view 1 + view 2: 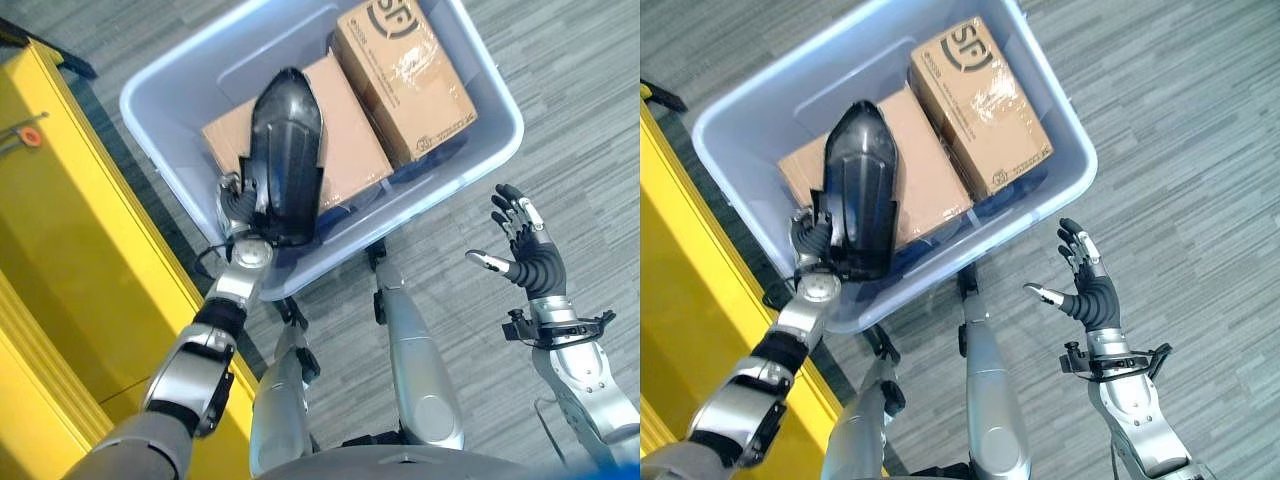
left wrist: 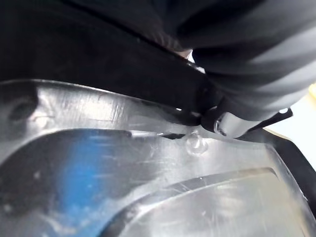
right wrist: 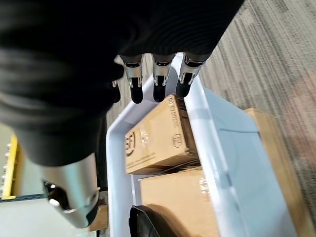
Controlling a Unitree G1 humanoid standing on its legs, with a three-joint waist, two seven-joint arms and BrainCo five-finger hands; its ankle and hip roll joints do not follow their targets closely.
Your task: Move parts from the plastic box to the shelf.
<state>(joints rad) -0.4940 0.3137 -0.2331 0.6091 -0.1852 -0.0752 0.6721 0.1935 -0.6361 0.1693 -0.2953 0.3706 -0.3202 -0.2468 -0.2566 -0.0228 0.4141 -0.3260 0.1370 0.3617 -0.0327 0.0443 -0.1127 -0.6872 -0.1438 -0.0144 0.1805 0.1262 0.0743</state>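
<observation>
A long black moulded part (image 1: 287,150) lies in the near left part of the pale plastic box (image 1: 497,95). My left hand (image 1: 236,203) is closing on its lower left edge, not yet gripping it. The left wrist view looks from very close at the part's glossy inner face (image 2: 148,168). My right hand (image 1: 535,255) hovers over the carpet to the right of the box, fingers (image 3: 157,81) spread and straight, holding nothing. The yellow shelf (image 1: 80,230) runs along my left side.
Two cardboard cartons lie in the box: one (image 1: 405,75) at the right, another (image 1: 350,140) beside it, partly behind the black part. Something dark blue lies under them. Grey carpet (image 1: 580,150) surrounds the box.
</observation>
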